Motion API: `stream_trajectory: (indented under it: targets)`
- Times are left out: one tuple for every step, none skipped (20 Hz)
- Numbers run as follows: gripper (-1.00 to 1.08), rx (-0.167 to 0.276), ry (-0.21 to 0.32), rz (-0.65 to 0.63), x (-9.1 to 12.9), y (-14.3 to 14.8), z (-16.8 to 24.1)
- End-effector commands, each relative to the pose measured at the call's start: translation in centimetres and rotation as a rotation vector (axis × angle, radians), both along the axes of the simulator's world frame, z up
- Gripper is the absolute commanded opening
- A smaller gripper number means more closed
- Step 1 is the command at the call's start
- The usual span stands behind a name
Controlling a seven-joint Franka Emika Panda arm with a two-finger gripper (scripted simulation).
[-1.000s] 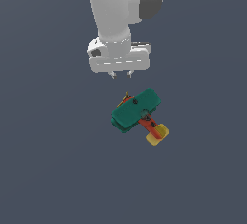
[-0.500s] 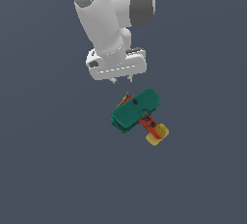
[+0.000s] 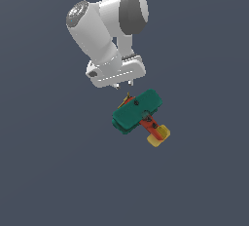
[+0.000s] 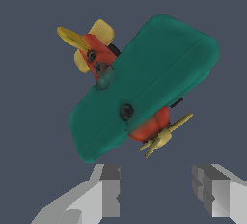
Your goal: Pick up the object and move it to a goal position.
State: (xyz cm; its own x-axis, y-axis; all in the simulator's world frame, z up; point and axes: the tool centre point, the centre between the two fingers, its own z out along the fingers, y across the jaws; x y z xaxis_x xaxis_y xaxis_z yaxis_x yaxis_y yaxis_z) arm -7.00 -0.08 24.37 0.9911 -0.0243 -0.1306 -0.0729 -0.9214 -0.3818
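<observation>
- Step in hand, as I read it: the approach before the grasp. Nothing is held.
- The white two-finger end effector point(image 3: 124, 85) sits above centre of the exterior frame, tilted, with its fingertips pointing down toward the toy and not touching it.
- The small toy airplane with a broad teal-green rounded wing block, red-orange body and yellow tail point(image 3: 138, 114) lies just below and right of centre on the flat dark grey-blue table point(image 3: 44, 171), close under the fingertips.
- End effector state: the fingers point(image 4: 108, 189) stand spread with a clear gap between them in the wrist view, empty.
- In the wrist view the airplane point(image 4: 144, 85) fills the middle of the frame, wing block running diagonally from lower left to upper right. The propeller end sits near the finger gap; the tail end is at upper left.
- The toy is not yet between the fingers: it lies ahead of the gap, so the approach needs more travel over the wing before descending.
- The wing's long axis looks skewed to the closing line. My call is to rotate the wrist so the fingers close across the wing's short side, or across the red-orange body.
- The wing's long span probably won't fit the opening; I can't confirm that from these views.
- Risk: a fingertip landing on the rounded wing top pushes or tips the toy. Centre first, then descend straight.
- Rounded edges may slip, so grip low and square.
- No goal marker is visible in either view.
</observation>
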Motion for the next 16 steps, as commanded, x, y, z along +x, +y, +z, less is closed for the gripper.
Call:
stream_trajectory:
  targets:
    - [0.28, 0.037, 0.002, -0.007, 0.1, 0.1, -0.5]
    - [0.28, 0.051, 0.003, -0.01, 0.1, 0.1, -0.7]
    - [0.28, 0.065, 0.003, -0.014, 0.1, 0.1, -0.8]
    - [0.28, 0.08, 0.003, -0.017, 0.2, 0.1, -1.0]
    - [0.28, 0.094, 0.003, -0.02, 0.2, 0.2, -1.2]
    - [0.28, 0.108, 0.003, -0.024, 0.3, 0.2, -1.4]
    - [0.28, 0.122, 0.002, -0.027, 0.3, 0.2, -1.5]
    - [0.28, 0.137, 0.002, -0.031, 0.3, 0.2, -1.7]
    - [0.28, 0.151, 0.001, -0.035, 0.4, 0.2, -1.9]
    - [0.28, 0.165, 0.0, -0.039, 0.4, 0.3, -2.0]
    - [0.28, 0.179, -0.001, -0.043, 0.5, 0.3, -2.2]
    - [0.28, 0.193, -0.003, -0.047, 0.5, 0.3, -2.4]
    - [0.28, 0.207, -0.004, -0.051, 0.6, 0.3, -2.5]
    - [0.28, 0.221, -0.006, -0.055, 0.7, 0.3, -2.7]
    - [0.28, 0.235, -0.008, -0.059, 0.7, 0.3, -2.8]
    - [0.28, 0.249, -0.01, -0.064, 0.8, 0.3, -3.0]
